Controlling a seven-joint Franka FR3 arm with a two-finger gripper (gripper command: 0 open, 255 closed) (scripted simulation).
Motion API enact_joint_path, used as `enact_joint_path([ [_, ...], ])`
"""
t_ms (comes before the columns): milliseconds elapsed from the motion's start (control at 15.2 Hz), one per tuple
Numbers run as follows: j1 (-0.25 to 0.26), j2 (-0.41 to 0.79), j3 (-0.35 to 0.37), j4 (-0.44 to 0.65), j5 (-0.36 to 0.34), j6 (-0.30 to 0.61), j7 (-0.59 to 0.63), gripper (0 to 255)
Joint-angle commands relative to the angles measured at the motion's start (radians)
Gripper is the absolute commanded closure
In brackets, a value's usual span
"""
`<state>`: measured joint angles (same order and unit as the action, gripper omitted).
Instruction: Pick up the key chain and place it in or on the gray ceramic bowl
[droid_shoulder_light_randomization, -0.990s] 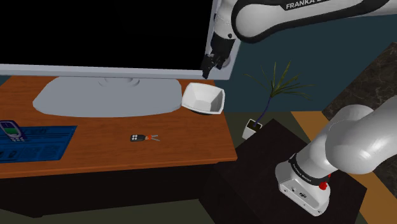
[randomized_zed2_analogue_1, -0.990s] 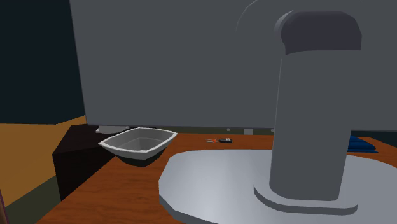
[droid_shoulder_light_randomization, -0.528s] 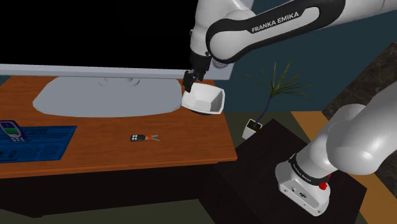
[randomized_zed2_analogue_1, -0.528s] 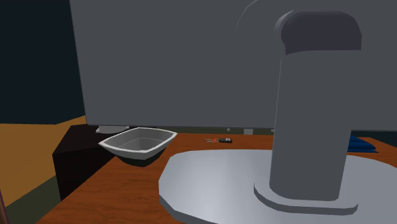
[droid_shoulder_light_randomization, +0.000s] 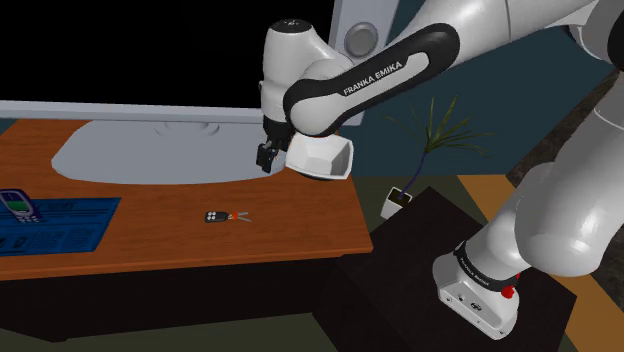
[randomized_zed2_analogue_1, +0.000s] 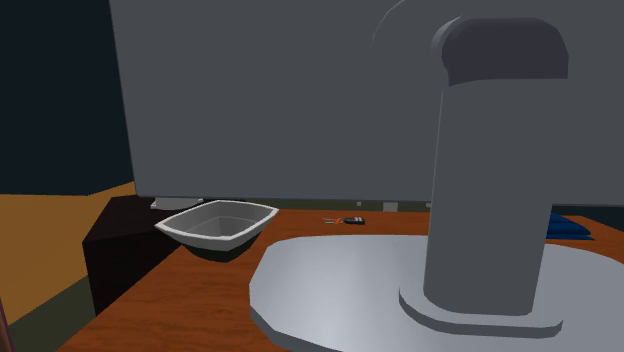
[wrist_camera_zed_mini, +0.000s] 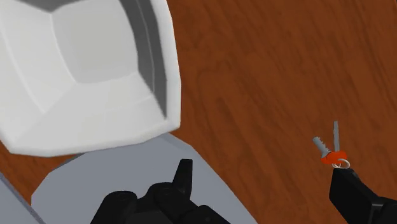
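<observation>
The key chain (droid_shoulder_light_randomization: 222, 216) lies on the brown table: a black fob, an orange ring and two grey keys. It also shows far off as key chain (randomized_zed2_analogue_1: 348, 219). The white-grey bowl (droid_shoulder_light_randomization: 322, 155) stands near the table's right end in the shoulder view; bowl (randomized_zed2_analogue_1: 218, 223) is empty. My gripper (droid_shoulder_light_randomization: 266, 158) hangs open just left of the bowl's rim, above the table and up-right of the key chain. In the wrist view the bowl (wrist_camera_zed_mini: 83, 70) lies ahead, and the keys (wrist_camera_zed_mini: 329, 147) sit by one fingertip (wrist_camera_zed_mini: 347, 188). Nothing is between the fingers.
A large monitor's grey base (droid_shoulder_light_randomization: 165, 152) covers the table's back, beside the bowl; its post (randomized_zed2_analogue_1: 495, 170) looms in the second exterior view. A phone (droid_shoulder_light_randomization: 18, 205) lies on a blue mat (droid_shoulder_light_randomization: 60, 228) at the shoulder view's left. A potted plant (droid_shoulder_light_randomization: 430, 140) stands beyond the table's right end.
The arm has swung down and toward the shoulder view's left, from above the bowl's far side to beside its left rim. Key chain and bowl have not moved.
</observation>
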<state>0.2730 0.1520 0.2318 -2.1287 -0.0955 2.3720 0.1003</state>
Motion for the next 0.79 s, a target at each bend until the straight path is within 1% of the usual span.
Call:
enact_joint_path([
  [0,0.021,0.066,0.011,0.046,-0.024,0.012,0.009,0],
  [330,0.077,0.221,0.026,0.152,-0.082,0.039,0.024,0],
  [726,0.156,0.406,0.032,0.301,-0.144,0.050,0.029,0],
])
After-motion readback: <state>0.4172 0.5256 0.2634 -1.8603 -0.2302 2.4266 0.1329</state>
